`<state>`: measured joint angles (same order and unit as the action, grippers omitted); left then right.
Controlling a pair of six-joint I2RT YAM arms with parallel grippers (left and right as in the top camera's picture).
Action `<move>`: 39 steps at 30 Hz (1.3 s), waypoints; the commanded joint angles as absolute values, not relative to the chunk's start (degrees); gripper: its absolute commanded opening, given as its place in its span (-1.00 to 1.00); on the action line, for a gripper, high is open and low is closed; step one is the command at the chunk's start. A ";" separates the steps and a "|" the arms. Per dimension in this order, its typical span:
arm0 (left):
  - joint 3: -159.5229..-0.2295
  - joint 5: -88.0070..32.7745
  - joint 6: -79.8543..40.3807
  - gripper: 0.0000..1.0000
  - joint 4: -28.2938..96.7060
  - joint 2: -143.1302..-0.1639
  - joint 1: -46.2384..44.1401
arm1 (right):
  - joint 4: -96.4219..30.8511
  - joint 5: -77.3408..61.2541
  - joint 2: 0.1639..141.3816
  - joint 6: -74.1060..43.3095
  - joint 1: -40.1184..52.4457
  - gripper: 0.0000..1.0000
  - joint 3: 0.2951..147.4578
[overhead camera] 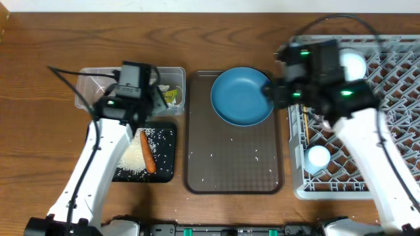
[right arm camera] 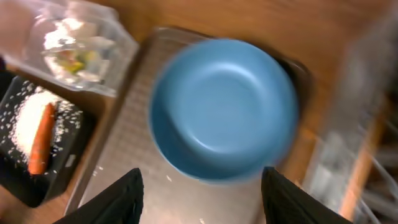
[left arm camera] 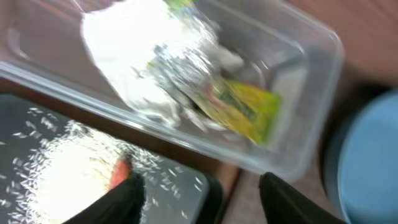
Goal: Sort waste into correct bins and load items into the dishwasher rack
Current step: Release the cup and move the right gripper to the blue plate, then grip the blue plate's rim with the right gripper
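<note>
**Two robot arms over a table of sorted waste and dishes, both grippers open**

Seen from overhead, a wooden table (overhead camera: 39, 52) holds four containers. At the far left is a clear plastic box (overhead camera: 88, 88). Inside it lie crumpled white paper (left arm camera: 137, 68) and a yellow-green wrapper (left arm camera: 249, 109), touching each other.

Just in front of the box sits a shallow black tray (overhead camera: 167, 154). It holds a heap of white rice (overhead camera: 131, 157) with a small orange carrot (overhead camera: 148, 152) lying along the heap's right side.

The left gripper (left arm camera: 199, 193) hangs above the border between box and tray. Its two dark fingers stand wide apart with nothing between them.

In the middle is a brown serving tray (overhead camera: 233, 164). A round blue plate (overhead camera: 241, 96) rests at its far end, and a few loose rice grains (overhead camera: 213, 155) are scattered on its bare surface.

The right gripper (right arm camera: 202, 193) hovers over the plate's right edge. Its jaws are spread wide and grip nothing; the wrist view is blurred.

At the right is the grey lattice dishwasher rack (overhead camera: 394, 78). In it are a pale cup (overhead camera: 318, 157) near the front left corner, a white rounded dish (overhead camera: 353, 64) at the back, partly hidden by the arm, and thin wooden chopsticks (overhead camera: 305, 124) along the left side.
</note>
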<state>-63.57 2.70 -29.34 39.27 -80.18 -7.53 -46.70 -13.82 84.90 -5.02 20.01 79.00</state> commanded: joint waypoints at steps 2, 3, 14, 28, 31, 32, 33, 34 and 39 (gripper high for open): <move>-63.99 5.19 -29.15 0.56 39.46 -80.05 -2.74 | -43.09 -8.49 91.18 -4.23 27.05 0.19 78.67; -63.99 5.19 -29.15 0.57 39.92 -80.05 -2.02 | -41.91 -7.46 92.92 -4.23 28.58 0.19 78.67; -63.99 5.19 -29.15 0.86 40.45 -80.05 -0.97 | -30.96 -4.49 108.71 -6.35 37.08 0.10 78.67; -63.99 5.19 -29.15 0.98 40.45 -80.05 -0.97 | -25.78 1.83 117.43 -9.23 41.30 -0.14 78.67; -63.99 5.19 -29.15 0.99 40.45 -80.05 -0.97 | -24.64 1.98 116.79 -9.43 41.32 -0.42 78.70; -63.99 5.19 -29.15 0.99 40.45 -80.05 -0.97 | -24.34 1.98 116.46 -9.41 41.32 -0.56 78.72; -63.99 5.19 -29.15 0.99 40.45 -80.05 -0.97 | -24.21 1.98 116.01 -9.41 41.32 -0.72 78.72; -63.99 5.19 -29.15 0.99 40.45 -80.05 -0.97 | -24.21 1.98 115.61 -9.41 41.32 -0.86 78.74; -63.99 5.19 -29.15 0.99 40.45 -80.05 -0.97 | -24.67 1.96 111.94 -9.41 41.17 -0.98 78.74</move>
<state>-63.57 4.51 -29.71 40.29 -80.18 -1.17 -24.36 3.97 114.69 -8.56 40.29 78.74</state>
